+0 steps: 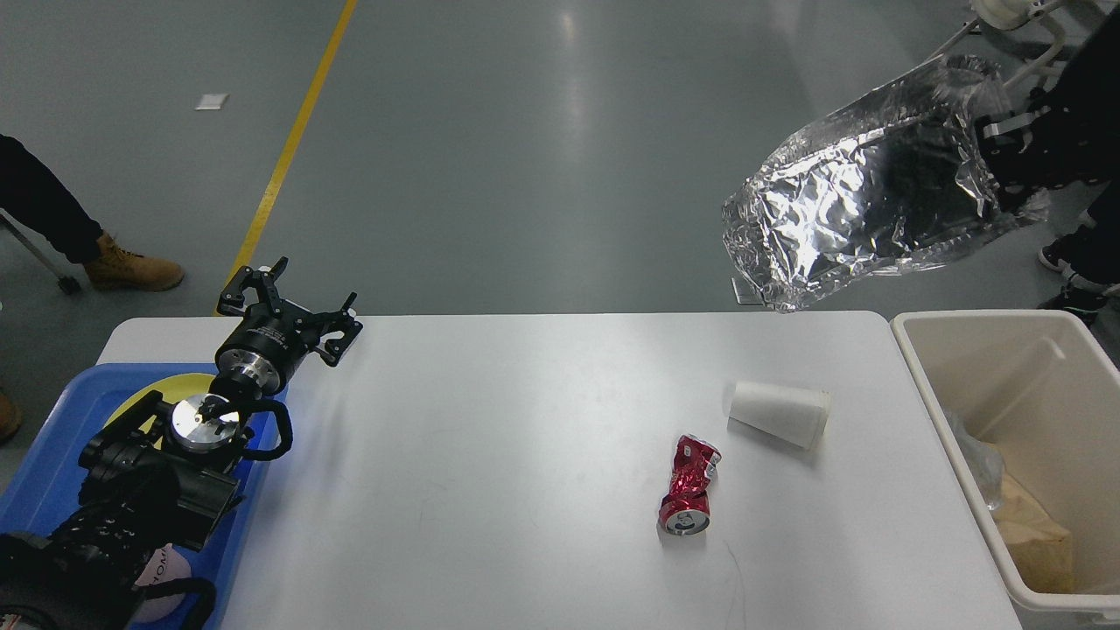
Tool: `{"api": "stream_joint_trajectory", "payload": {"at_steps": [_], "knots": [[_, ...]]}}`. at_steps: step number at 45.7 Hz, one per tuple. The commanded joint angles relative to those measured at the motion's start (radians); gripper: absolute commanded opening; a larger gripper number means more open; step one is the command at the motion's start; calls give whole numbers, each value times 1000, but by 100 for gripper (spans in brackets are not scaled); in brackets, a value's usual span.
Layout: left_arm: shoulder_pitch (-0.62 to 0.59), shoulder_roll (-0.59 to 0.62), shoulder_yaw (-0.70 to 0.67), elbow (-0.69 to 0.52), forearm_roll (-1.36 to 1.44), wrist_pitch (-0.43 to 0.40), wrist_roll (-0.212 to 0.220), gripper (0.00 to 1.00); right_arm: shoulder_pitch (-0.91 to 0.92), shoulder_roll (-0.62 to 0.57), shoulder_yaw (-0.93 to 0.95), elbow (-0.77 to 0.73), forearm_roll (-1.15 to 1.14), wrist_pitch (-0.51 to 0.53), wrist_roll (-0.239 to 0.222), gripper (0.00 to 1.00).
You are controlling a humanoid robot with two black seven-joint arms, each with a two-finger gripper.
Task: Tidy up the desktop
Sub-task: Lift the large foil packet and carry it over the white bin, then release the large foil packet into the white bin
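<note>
Desktop: the white desktop fills the lower middle of your head view, flanked by a blue tray at its left end and a beige bin off its right end.
Right arm: your right gripper is raised high at the upper right, beyond the table's far edge, clamped on one end of a crumpled silver foil bag that hangs out to its left.
Left arm: your left gripper hovers at the desktop's far left corner, above the tray's far end, fingers spread apart and empty.
Still out: a crushed red can and a white paper cup on its side lie near each other on the right half of the desktop.
Step in hand: likely binning the foil. Carry it right and toward you until the whole bag, including the loose left end, hangs over the bin's opening, lower it inside, then let go; a release from this position would probably miss.
Writing: partial letters show on a pale object at the tray's near end; you cannot read them. No brand is legible on the can.
</note>
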Motion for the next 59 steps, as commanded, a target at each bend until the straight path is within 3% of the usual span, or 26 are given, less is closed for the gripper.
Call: {"api": "stream_joint_trajectory", "payload": {"at_steps": [1,10,23,31,39,48,59], "knots": [[0,0,0,0,0,0,0,96,7,8,-5,-25,-14,0,0,0],[0,0,0,0,0,0,0,96,-92,-14,-158,-199,-95,0,0,0],[0,0,0,0,0,0,0,96,-637,-101,-215,-644,-248,0,-2,0],[0,0,0,0,0,0,0,96,-1013,-94,-187,-756,-247,-320,-2,0],[0,0,0,0,0,0,0,96,-1315,-46,-127,-775,-251,-624,0,0],[0,0,0,0,0,0,0,96,-1505,-5,-91,-839,-251,-765,0,0],[0,0,0,0,0,0,0,96,-1631,35,11,-921,-251,-779,0,0]]}}
